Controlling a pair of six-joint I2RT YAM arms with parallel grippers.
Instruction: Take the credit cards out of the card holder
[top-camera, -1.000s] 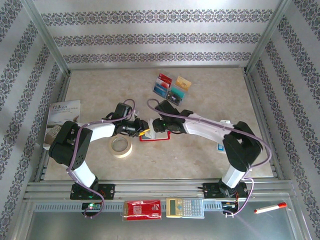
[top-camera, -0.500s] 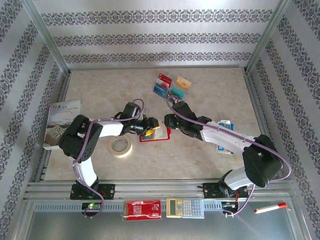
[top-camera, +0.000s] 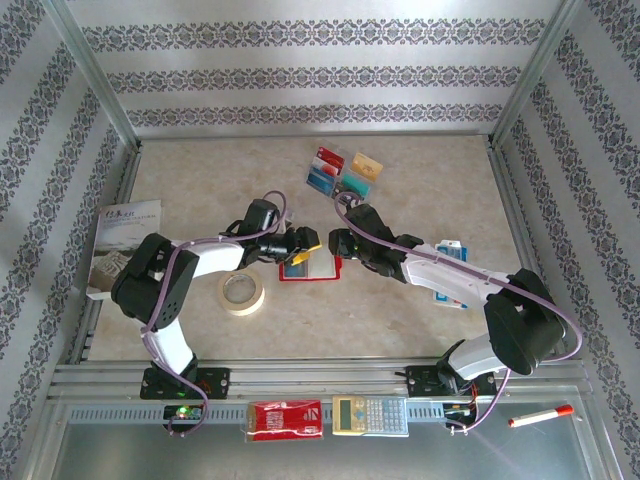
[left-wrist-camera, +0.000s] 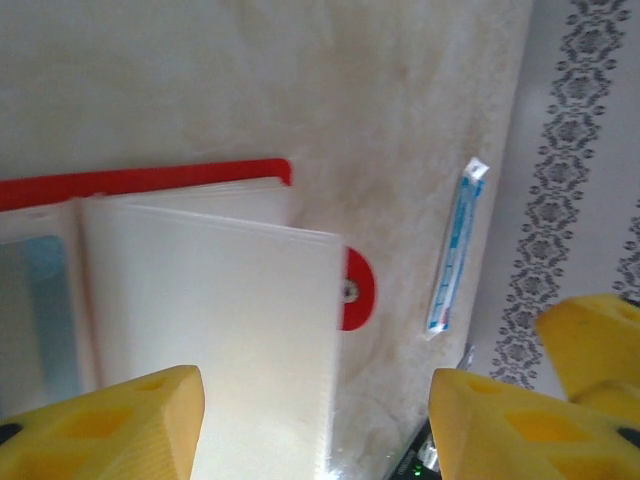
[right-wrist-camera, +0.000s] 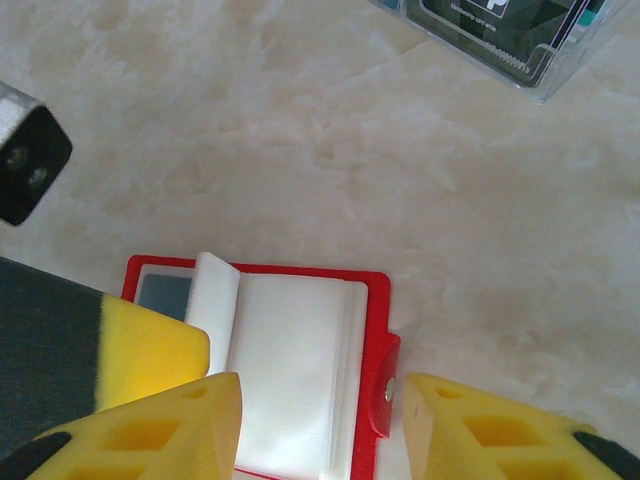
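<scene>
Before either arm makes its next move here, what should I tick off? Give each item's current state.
1. The card holder lies open on the table: ok, one clear leaf is half raised.
2. The left gripper is open and empty: ok, jaws apart above the leaves.
3. The right gripper is open and empty: ok.
4. A card is left to pull: cannot tell, a bluish patch shows in one pocket.
5. Clearance between the grippers: cannot tell, the left one's finger sits close beside the right gripper.
6. The credit cards at the far side lie apart from the holder: ok.
</scene>
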